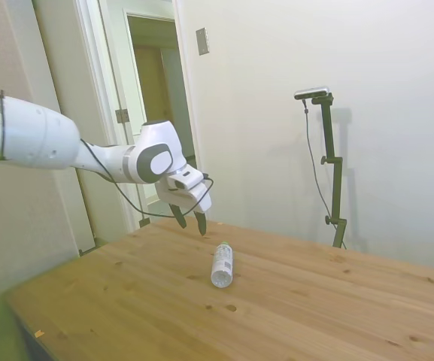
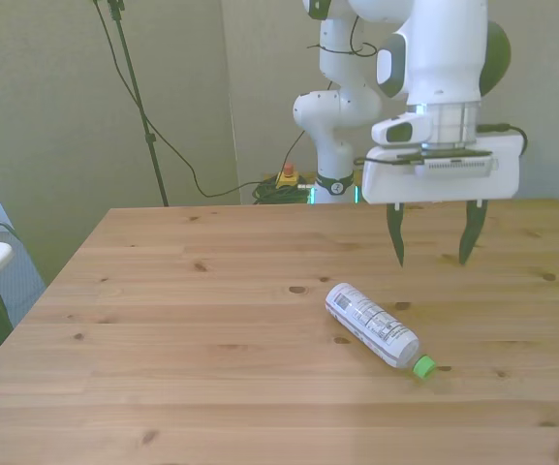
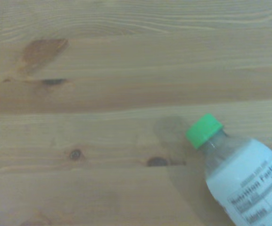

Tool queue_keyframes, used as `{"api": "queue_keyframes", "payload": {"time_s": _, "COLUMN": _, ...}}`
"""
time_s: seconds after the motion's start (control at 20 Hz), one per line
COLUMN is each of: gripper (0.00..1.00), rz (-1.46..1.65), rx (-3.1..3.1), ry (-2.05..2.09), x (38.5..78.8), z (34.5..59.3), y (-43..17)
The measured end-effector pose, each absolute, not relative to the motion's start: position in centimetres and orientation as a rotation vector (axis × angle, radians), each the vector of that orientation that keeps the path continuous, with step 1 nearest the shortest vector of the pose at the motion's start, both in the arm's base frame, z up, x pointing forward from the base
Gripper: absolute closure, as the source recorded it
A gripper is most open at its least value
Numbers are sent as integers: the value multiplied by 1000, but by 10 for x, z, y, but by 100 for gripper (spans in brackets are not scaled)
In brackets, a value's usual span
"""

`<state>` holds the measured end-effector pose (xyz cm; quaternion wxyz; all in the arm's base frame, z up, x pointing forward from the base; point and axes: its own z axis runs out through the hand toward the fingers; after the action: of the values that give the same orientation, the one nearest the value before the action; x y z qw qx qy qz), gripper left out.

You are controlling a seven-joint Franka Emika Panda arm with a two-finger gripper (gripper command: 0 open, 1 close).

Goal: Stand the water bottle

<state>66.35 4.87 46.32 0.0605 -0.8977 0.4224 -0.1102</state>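
Note:
The water bottle [image 2: 374,326] lies on its side on the wooden table [image 2: 163,320], a clear bottle with a white printed label and a green cap [image 2: 423,367] pointing toward the front view's right and the near edge. In the side view the water bottle [image 1: 222,264] lies mid-table with its base toward the camera. My gripper [image 2: 432,247] hangs open above the table, behind the bottle and apart from it, with nothing between its fingers. From the side, the gripper [image 1: 190,219] is up and left of the bottle. The wrist view shows the green cap [image 3: 203,130] and part of the label.
Bare wood planks with dark knots surround the bottle. A wall stands behind the table [image 1: 337,301] in the side view, and a doorway [image 1: 156,90] lies behind the arm.

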Motion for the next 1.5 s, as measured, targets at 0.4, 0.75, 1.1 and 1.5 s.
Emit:
{"api": "queue_keyframes", "payload": {"time_s": 0.4, "gripper": 0, "rz": -410, "rx": -2760, "ry": 1276, "x": 736, "z": 443, "y": 25}}
{"api": "queue_keyframes", "payload": {"time_s": 0.75, "gripper": 0, "rz": -293, "rx": -2869, "ry": 1227, "x": 761, "z": 406, "y": 18}}
{"api": "queue_keyframes", "payload": {"time_s": 1.1, "gripper": 0, "rz": -236, "rx": -2922, "ry": 1178, "x": 761, "z": 381, "y": 16}}
{"api": "queue_keyframes", "payload": {"time_s": 1.5, "gripper": 100, "rz": -222, "rx": -2931, "ry": 1186, "x": 759, "z": 373, "y": 12}}
